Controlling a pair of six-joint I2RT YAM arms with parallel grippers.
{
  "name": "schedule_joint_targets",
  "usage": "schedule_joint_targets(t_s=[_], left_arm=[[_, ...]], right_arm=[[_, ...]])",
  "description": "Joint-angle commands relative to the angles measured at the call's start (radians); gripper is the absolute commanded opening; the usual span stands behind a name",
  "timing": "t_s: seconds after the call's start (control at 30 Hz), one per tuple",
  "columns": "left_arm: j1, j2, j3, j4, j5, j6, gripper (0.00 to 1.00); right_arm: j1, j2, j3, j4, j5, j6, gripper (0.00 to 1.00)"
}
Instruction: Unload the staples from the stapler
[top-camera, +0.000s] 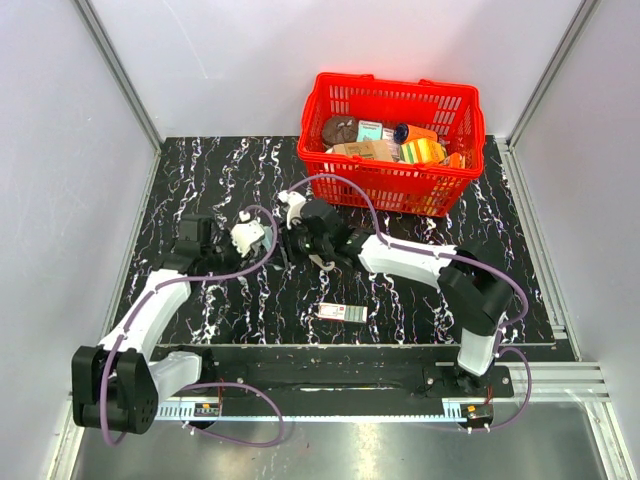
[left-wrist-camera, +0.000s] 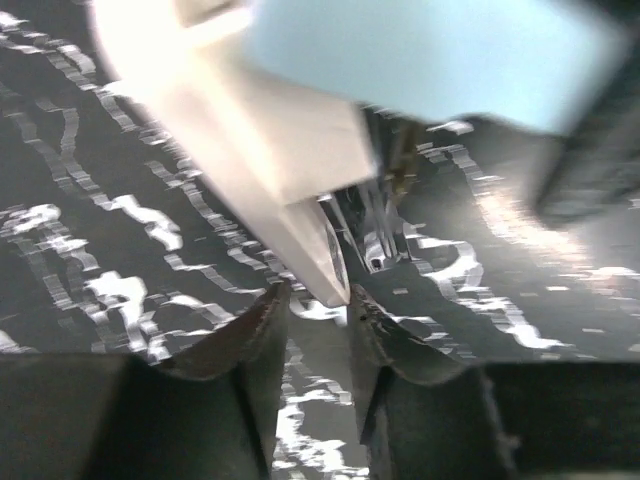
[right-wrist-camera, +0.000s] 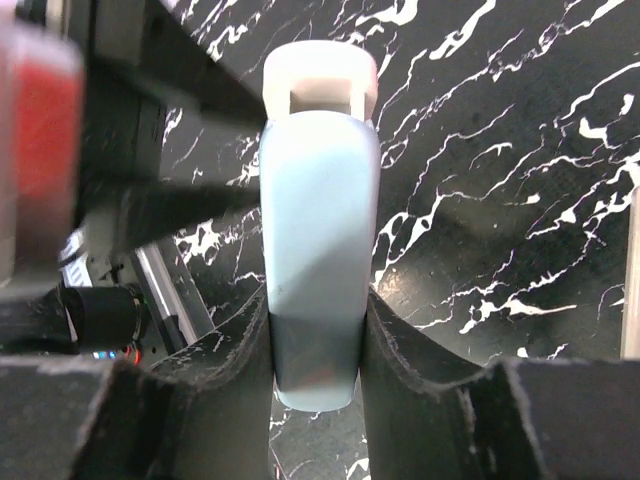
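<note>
Gripping one stapler (right-wrist-camera: 318, 200) here, light blue body with a white end piece. My right gripper (right-wrist-camera: 318, 310) is clamped on both sides of that blue body, middle of the right wrist view. My left gripper (left-wrist-camera: 318, 300) has its two fingers (left-wrist-camera: 250, 340) nearly together with the stapler's white tip poking in between them, and I can't tell if they're actually pinching it. From the top, both grippers meet just left of centre on the black marbled table (top-camera: 220, 170). One small flat box (top-camera: 343, 312) lies lower centre, label too tiny to read. One red basket (top-camera: 400, 190) sits upper right with at least five packages, no writing legible.
</note>
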Motion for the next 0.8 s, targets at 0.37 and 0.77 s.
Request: schedule_joint_targets(t_s=[0.37, 0.77], left_arm=[[0.205, 0.018, 0.306, -0.29, 0.614, -0.292, 0.5], [0.409, 0.117, 0.386, -0.16, 0.444, -0.539, 0.52]], right_arm=[[-0.006, 0.137, 0.313, -0.335, 0.063, 0.016, 0.0], [0.053, 0.49, 0.777, -0.812, 0.19, -0.049, 0.0]])
